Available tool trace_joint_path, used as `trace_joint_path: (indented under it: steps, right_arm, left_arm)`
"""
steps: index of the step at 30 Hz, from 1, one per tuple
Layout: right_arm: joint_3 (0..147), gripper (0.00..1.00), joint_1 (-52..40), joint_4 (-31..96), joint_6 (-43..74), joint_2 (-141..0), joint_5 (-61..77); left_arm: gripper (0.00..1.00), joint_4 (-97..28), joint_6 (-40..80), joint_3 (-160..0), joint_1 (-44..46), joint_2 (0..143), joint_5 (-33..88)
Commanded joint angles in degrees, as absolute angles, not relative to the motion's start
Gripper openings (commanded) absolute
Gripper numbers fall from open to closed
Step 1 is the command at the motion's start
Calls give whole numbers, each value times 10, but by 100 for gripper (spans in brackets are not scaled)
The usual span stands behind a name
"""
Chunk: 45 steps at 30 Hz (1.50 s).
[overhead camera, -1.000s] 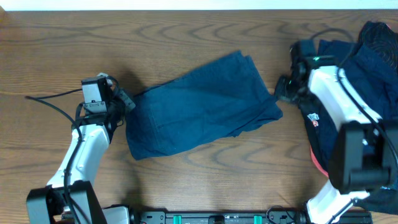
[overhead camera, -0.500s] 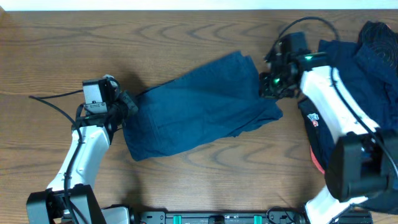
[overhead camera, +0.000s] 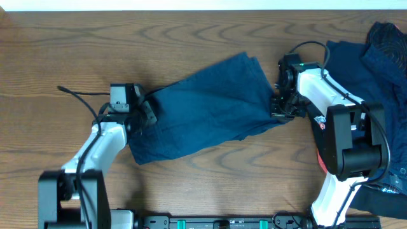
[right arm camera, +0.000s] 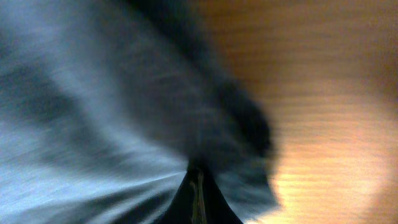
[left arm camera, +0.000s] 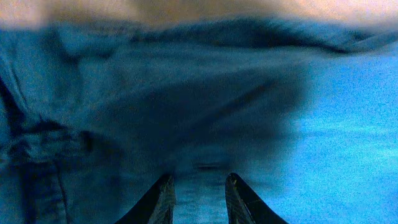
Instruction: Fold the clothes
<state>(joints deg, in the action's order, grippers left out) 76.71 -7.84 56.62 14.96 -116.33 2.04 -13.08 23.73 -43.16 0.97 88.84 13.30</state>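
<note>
**Fingers at both ends of the shorts**

Left fingers stand apart, low over the left end of the cloth. Only fabric lies beneath the gap, and they grip nothing. Right fingers are pressed together at the opposite end. That wrist view is blurred, but a dark bunch of fabric gathers right at their tips, yet I judge them shut on top of the garment, not holding it. The shorts lie slantwise across the middle of the worktop, mostly flat.

Handling, as a judgement: this is light, limp, matte cloth that will sag and drape from any single hold rather than slip. It is best taken at corners or along a seam, where the layers are thicker. One hold per arm would keep the lifted edge straight.

A heap of other dark clothes sits at the far right of the worktop, just behind the right arm, near enough to snag if that arm swings back. The left arm's cable trails over the wood beside that arm, apart from the shorts.
</note>
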Motion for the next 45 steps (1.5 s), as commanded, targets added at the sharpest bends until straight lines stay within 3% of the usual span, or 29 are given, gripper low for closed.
trace_joint_path:
  steps: [1,7,13,16,18,23,36,45]
  right_arm:
    - [755,1,-60,573,204,-1175,-77]
    - [757,1,-45,576,201,-1175,-75]
    - [804,1,-46,609,201,-1126,-61]
    - [840,4,-52,587,156,-1074,23]
    - [850,13,-60,544,91,-1048,131]
    - [848,13,-110,509,-5,-1044,290]
    - [842,13,-261,435,-9,-1186,284]
    - [842,14,-225,445,140,-1217,10]
  left_arm:
    - [29,-141,227,-422,11,916,117]
    - [38,-154,227,-422,11,924,117]
    - [38,-154,223,-422,11,918,117]
    - [39,-156,223,-422,11,917,117]
    - [39,-159,223,-422,11,917,117]
    - [39,-158,223,-422,11,917,117]
    - [40,-159,223,-422,11,917,117]
    - [40,-163,223,-422,11,917,117]
